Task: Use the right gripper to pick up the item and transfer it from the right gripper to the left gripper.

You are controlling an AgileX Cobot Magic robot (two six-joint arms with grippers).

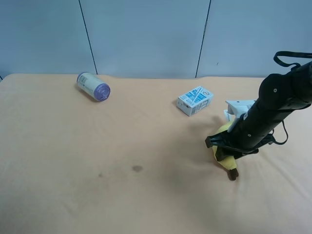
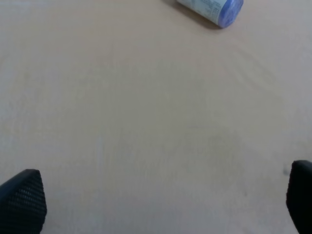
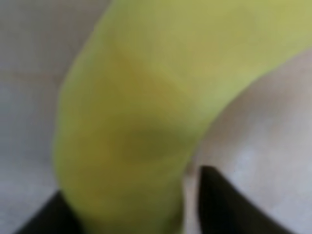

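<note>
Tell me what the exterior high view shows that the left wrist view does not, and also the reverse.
Only the exterior high view shows the plush banana, with the right gripper down over it, and the blue-and-white carton beyond them. Only the left wrist view shows the left gripper, its fingertips wide apart with nothing between them. Both views show the purple-lidded can lying on its side, and the tan table.
</note>
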